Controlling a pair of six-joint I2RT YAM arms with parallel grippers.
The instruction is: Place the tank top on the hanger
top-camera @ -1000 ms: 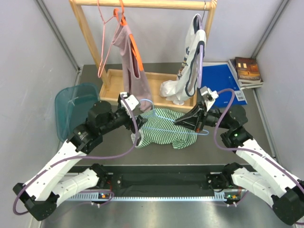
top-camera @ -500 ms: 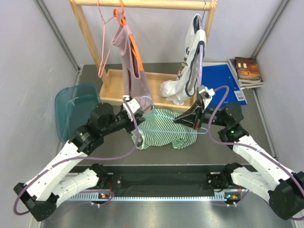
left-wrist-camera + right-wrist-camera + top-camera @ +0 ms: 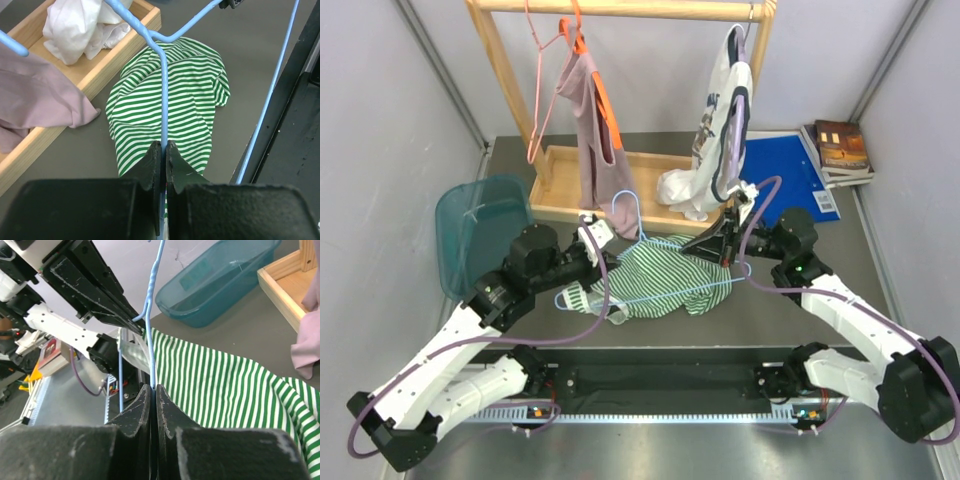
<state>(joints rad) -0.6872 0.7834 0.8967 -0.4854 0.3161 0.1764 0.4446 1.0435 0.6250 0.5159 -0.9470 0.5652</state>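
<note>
The light-blue wire hanger hangs over the table between both arms, hook pointing up and away. My left gripper is shut on its left shoulder wire. On the other side, my right gripper is shut on the right shoulder wire. In both wrist views the jaws pinch the thin wire with no gap. The green-and-white striped tank top is partly on the hanger, a strap over its left corner, apart from both grippers.
A wooden rack's tray stands behind, holding a bunched white garment. A mauve top hangs over the tray. A teal bin sits at the left. A blue folder and books lie at the back right.
My left gripper has shut on the hanger's left shoulder wire. The hanger has tipped up, hook now raised, its left corner swung toward the near left. The right grip is unchanged.
</note>
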